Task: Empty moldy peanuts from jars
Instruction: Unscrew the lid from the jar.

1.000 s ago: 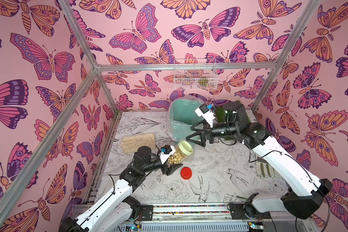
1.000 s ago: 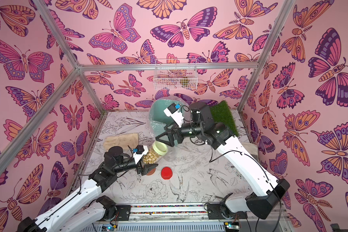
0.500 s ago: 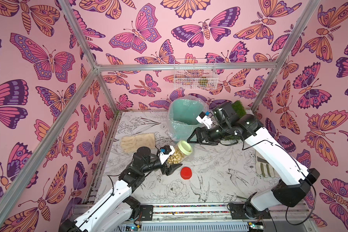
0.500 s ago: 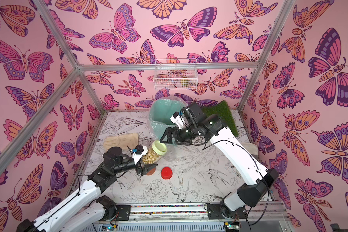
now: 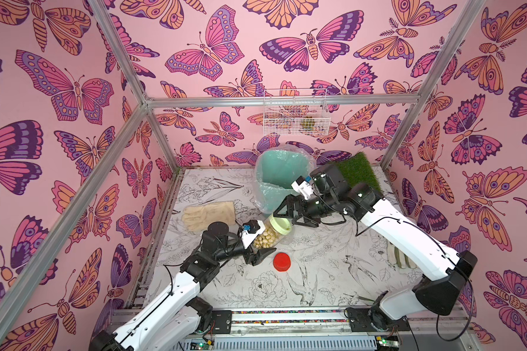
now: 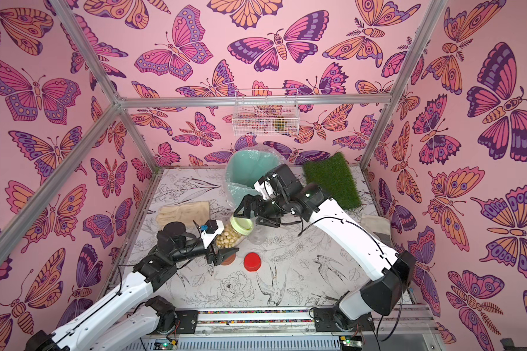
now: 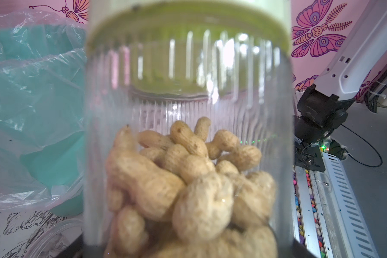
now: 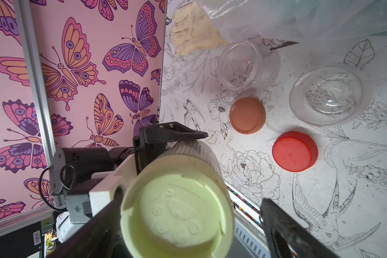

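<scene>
- Right gripper [image 5: 286,217] has come down from beside the bin [image 5: 282,170] over the last second. Its jaws now stand wide apart on either side of the pale green lid [image 8: 177,212].
- From the right wrist, a gap shows between 1 finger and the lid's rim, so nothing is gripped there yet.
- Left gripper [image 5: 260,243] has not shifted. It is clamped across the ribbed body of the green-lidded jar [image 5: 271,235] and holds it off the table [image 5: 332,273], tilted, lid end raised toward the right arm.
- Peanuts [image 7: 188,189] lie heaped in the low end of that jar, filling roughly half of it. The lid is on and none have spilled.
- Beyond the held jar, a smaller empty jar [image 8: 246,64] and a wider empty jar [image 8: 331,96] sit open on the table. The brown lid [image 8: 247,115] and the red lid [image 8: 294,150] lie near them, apart from each other.
- The lined bin stands just behind the right gripper.
- Judging from this, 2 jars are done, the approach to the 3rd is still under way, and unscrewing has not begun.
- The next move calls for the right jaws to close squarely on the rim and twist while the left holds firm.
- Risks: the ribbed jar could turn in the left grip, or peanuts could roll out short of the bin once the lid is off.
</scene>
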